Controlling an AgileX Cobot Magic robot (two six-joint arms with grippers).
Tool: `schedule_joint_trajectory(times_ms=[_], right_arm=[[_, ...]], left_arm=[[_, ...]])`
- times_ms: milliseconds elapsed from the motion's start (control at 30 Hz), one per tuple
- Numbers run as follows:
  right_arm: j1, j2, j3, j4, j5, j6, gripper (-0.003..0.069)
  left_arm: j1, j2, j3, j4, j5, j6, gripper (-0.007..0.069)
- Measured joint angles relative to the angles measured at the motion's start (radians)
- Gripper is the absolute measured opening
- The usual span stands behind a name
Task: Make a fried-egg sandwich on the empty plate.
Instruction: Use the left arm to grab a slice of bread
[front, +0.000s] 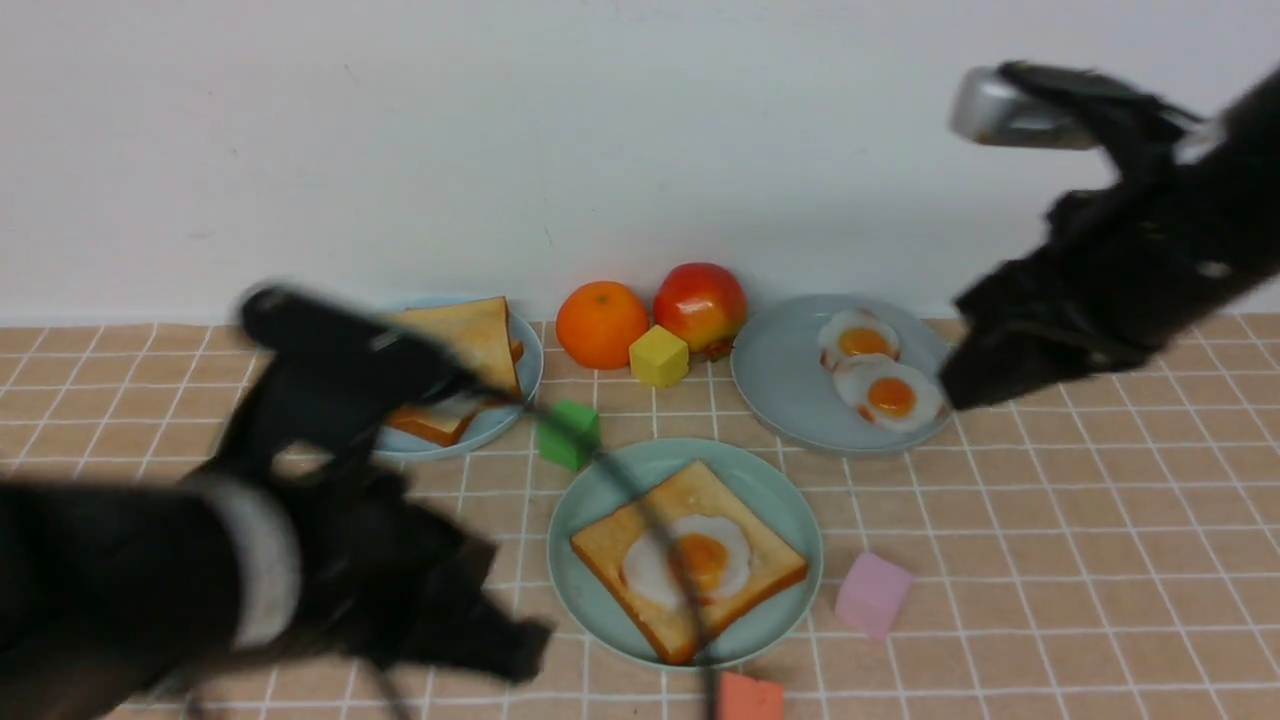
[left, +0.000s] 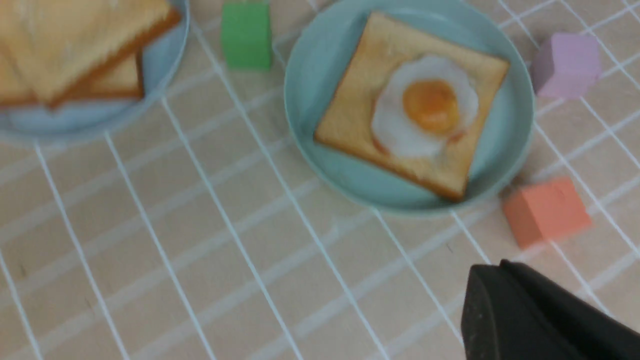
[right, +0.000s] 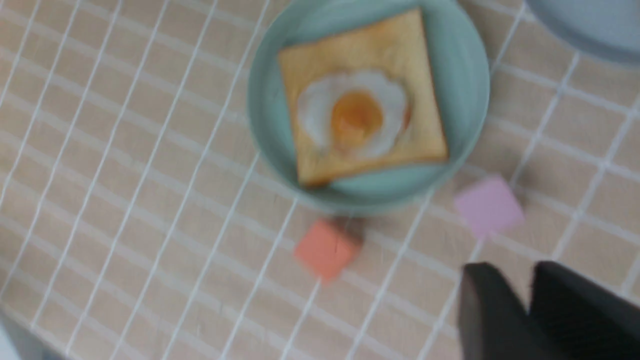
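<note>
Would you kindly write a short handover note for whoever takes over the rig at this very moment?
Left end effector: shut, nothing in it, clear of the plate.
Right end effector: narrow gap between its fingertips, nothing held, raised off the table.
Job's things: one toast slice lies on the teal-green plate, with a fried egg on top.
Done: bottom slice and egg are on the plate.
Left: the top slice; toast lies on the blue plate at the left back.

orange yolk (front: 703, 562), pale teal-green plate (front: 585, 505)
</note>
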Motion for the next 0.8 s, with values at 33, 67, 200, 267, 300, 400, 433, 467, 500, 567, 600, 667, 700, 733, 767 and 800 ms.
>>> schedule_joint_trajectory(times_ms=[33, 67, 200, 267, 300, 400, 433, 467, 500, 567, 600, 667, 700, 733, 767, 800], right_arm=[[0.001, -0.02, 0.007, -0.001, 0.0, 0.0, 0.0092], [0.005, -0.102, 0.064, -0.001, -0.006, 0.003, 0.0027], [0.005, -0.282, 0.196, -0.001, -0.041, 0.003, -0.0014], [0.005, -0.368, 0.265, -0.001, -0.047, 0.003, -0.0014], [0.005, -0.406, 0.29, -0.001, -0.047, 0.003, -0.0012], [0.005, -0.491, 0.334, -0.003, -0.043, 0.003, -0.0006], [0.005, -0.501, 0.338, -0.003, -0.043, 0.003, -0.0006], [0.005, -0.531, 0.349, -0.005, -0.041, 0.003, -0.0005], [0.005, -0.552, 0.351, -0.005, -0.038, 0.003, -0.0003], [0.005, -0.578, 0.353, -0.005, -0.036, 0.008, -0.0001], [0.005, -0.589, 0.353, -0.005, -0.035, 0.015, 0.0], [0.005, -0.603, 0.353, -0.006, -0.034, 0.036, 0.0001], [0.005, -0.604, 0.353, -0.006, -0.032, 0.042, 0.0001], [0.005, -0.605, 0.353, -0.006, -0.031, 0.043, 0.0001], [0.005, -0.61, 0.353, -0.006, -0.028, 0.05, 0.0001], [0.005, -0.61, 0.353, -0.006, -0.028, 0.053, 0.0002]], left_arm=[[0.014, 0.021, -0.018, -0.003, 0.001, 0.009, -0.0013], [0.058, 0.101, -0.087, -0.038, 0.006, 0.11, -0.0013], [0.226, 0.274, -0.245, -0.232, 0.033, 0.402, -0.0013], [0.337, 0.372, -0.337, -0.369, 0.07, 0.622, -0.0013], [0.384, 0.422, -0.39, -0.444, 0.098, 0.756, -0.0013], [0.493, 0.56, -0.501, -0.555, 0.158, 1.016, -0.0013], [0.499, 0.578, -0.518, -0.564, 0.161, 1.031, -0.0013], [0.539, 0.633, -0.568, -0.582, 0.176, 1.12, -0.0013], [0.569, 0.691, -0.624, -0.589, 0.186, 1.179, -0.0013], [0.598, 0.756, -0.695, -0.582, 0.196, 1.241, -0.001], [0.607, 0.786, -0.719, -0.573, 0.199, 1.255, -0.0003], [0.618, 0.832, -0.768, -0.524, 0.209, 1.274, 0.0037], [0.619, 0.847, -0.776, -0.508, 0.209, 1.278, 0.0054], [0.619, 0.847, -0.78, -0.498, 0.208, 1.278, 0.0066], [0.619, 0.866, -0.79, -0.468, 0.201, 1.285, 0.0126], [0.619, 0.877, -0.793, -0.458, 0.192, 1.289, 0.0169]])
